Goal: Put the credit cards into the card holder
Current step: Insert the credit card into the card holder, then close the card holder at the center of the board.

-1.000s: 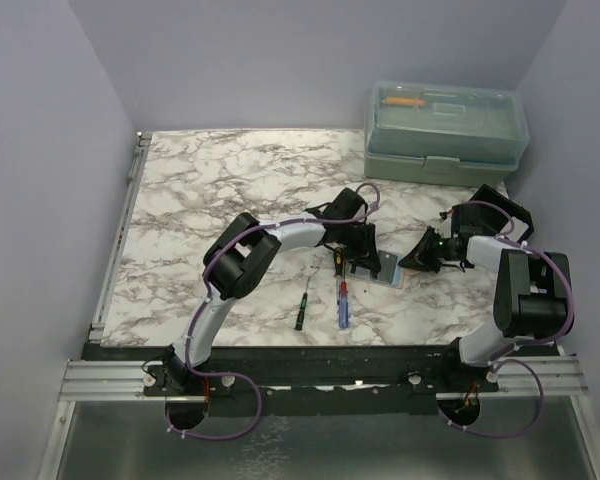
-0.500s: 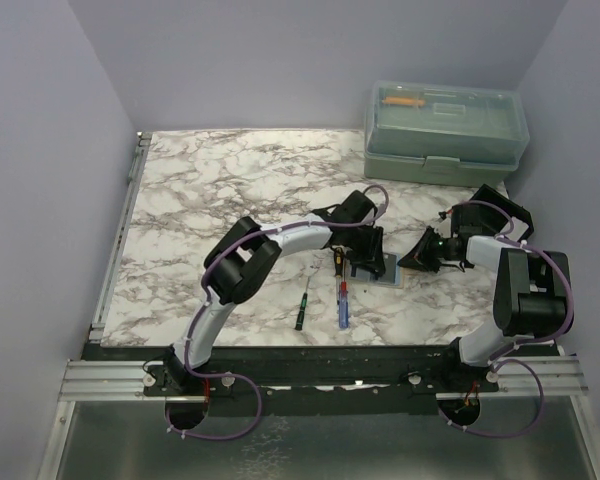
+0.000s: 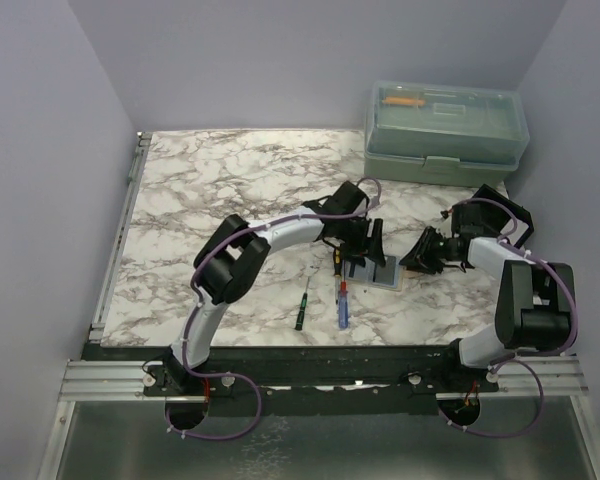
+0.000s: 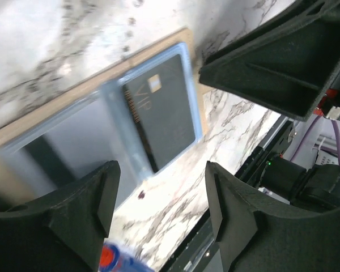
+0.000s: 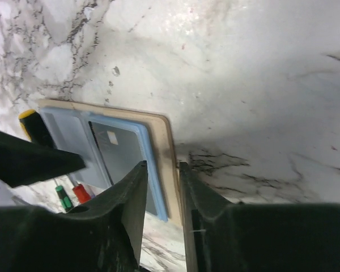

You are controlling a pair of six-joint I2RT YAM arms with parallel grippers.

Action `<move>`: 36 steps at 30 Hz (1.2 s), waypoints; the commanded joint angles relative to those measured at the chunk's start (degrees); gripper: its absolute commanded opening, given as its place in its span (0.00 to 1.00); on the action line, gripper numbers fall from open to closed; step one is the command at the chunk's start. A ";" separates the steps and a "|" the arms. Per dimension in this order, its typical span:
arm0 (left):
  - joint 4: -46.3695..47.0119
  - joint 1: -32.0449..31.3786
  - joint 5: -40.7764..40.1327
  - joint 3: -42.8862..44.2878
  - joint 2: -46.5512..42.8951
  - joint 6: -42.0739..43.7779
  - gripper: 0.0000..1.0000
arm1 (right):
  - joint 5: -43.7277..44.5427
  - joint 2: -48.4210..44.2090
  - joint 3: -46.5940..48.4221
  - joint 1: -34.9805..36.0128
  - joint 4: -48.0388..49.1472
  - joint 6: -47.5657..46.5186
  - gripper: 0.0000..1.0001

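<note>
Card holder lies open and flat on the counter, between the two arms. A dark card sits inside it. Left end effector hangs over the holder with its jaws wide, gripping nothing. Right end effector is narrowly parted at the holder's edge; contact cannot be told.
</note>
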 commanded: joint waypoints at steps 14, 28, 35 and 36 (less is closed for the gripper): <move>-3.06 6.19 -0.13 -6.01 -6.74 5.50 0.71 | -0.02 -3.66 -0.56 1.81 -2.59 -1.76 0.24; -4.23 5.50 -4.12 1.77 -1.56 5.32 0.72 | 9.58 0.77 -5.95 -5.62 1.05 7.62 0.10; -6.61 5.57 -7.34 5.35 1.50 6.54 0.72 | 9.86 -0.49 -6.25 -6.78 0.56 7.72 0.10; -6.82 5.57 -7.86 5.57 1.84 6.82 0.72 | 9.89 -0.71 -6.57 -6.75 0.71 7.93 0.10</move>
